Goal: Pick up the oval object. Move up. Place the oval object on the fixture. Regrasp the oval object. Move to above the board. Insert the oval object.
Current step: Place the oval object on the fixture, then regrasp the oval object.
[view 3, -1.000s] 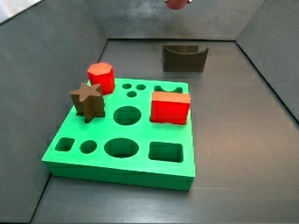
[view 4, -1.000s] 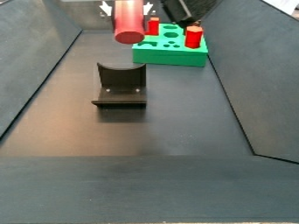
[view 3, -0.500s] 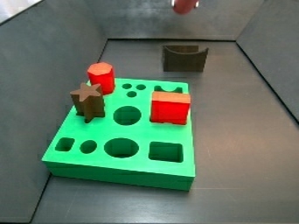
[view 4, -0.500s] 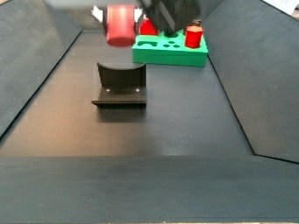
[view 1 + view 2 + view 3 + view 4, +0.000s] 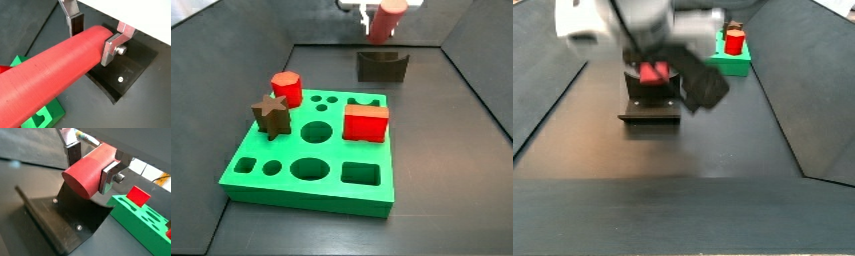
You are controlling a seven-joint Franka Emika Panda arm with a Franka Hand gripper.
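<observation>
I have the gripper (image 5: pixel 93 31) clamped across one end of the rod (image 5: pixel 50 75), holding it just above the fixture (image 5: pixel 67 223), so I judge I can lower it into the notch for regrasping.

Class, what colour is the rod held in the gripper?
Salmon-red. The rod, clamped in the gripper above the fixture, shows best in a wrist view.

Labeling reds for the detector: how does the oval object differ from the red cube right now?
The oval object is a long salmon rod; the red cube is a brighter, squat block. The rod is clamped between the gripper's fingers above the fixture; the cube sits on the board. Both are smooth and reddish.
</observation>
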